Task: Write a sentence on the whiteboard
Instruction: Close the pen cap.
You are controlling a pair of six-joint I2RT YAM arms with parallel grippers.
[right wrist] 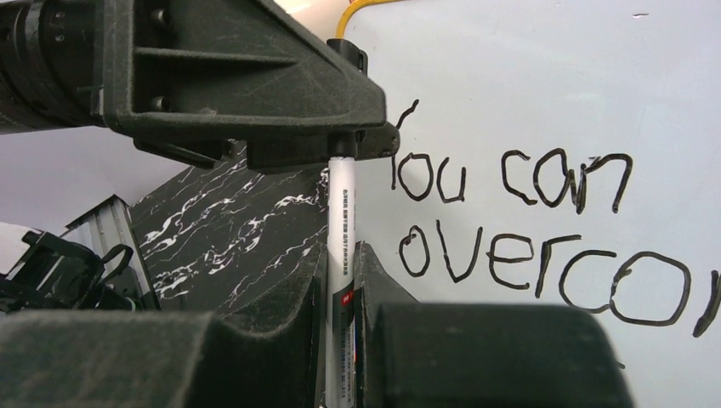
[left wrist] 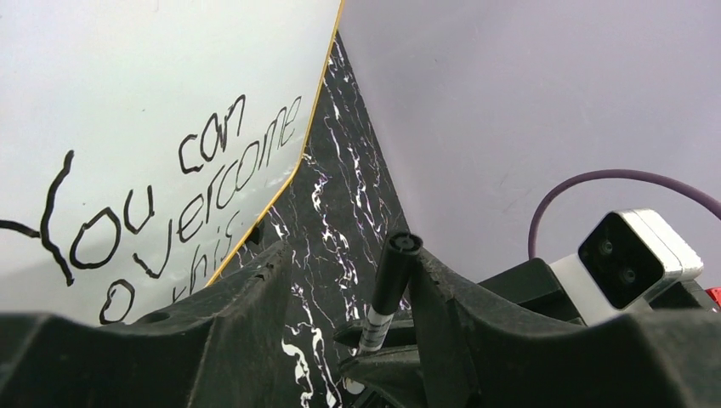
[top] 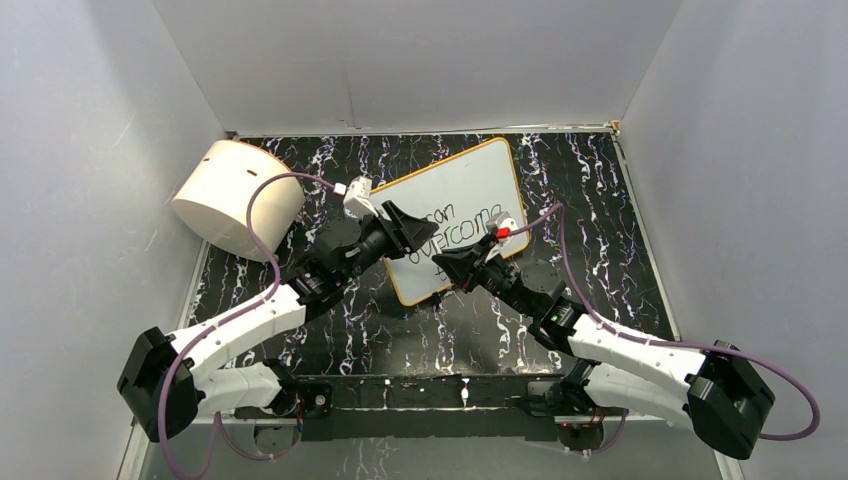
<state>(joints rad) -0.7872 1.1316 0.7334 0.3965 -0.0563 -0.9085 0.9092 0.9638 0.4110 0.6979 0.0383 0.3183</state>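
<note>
Overhead, sentence [top: 455, 235] on whiteboard [top: 470, 175] reads only partly; left wrist alone lists all three lines; right gripper [right wrist: 340, 289] clenches marker [right wrist: 340, 212] beside whiteboard's edge, left gripper [left wrist: 353, 255] released around its cap [left wrist: 398, 259].

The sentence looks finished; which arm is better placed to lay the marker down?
Probably the right: the right gripper is shut on the marker, while the left gripper stands open beside its black cap.

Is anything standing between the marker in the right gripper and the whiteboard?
Yes. The left gripper is at the marker's black-capped end, with its open jaws on either side of that end, close to the whiteboard's edge.
</note>
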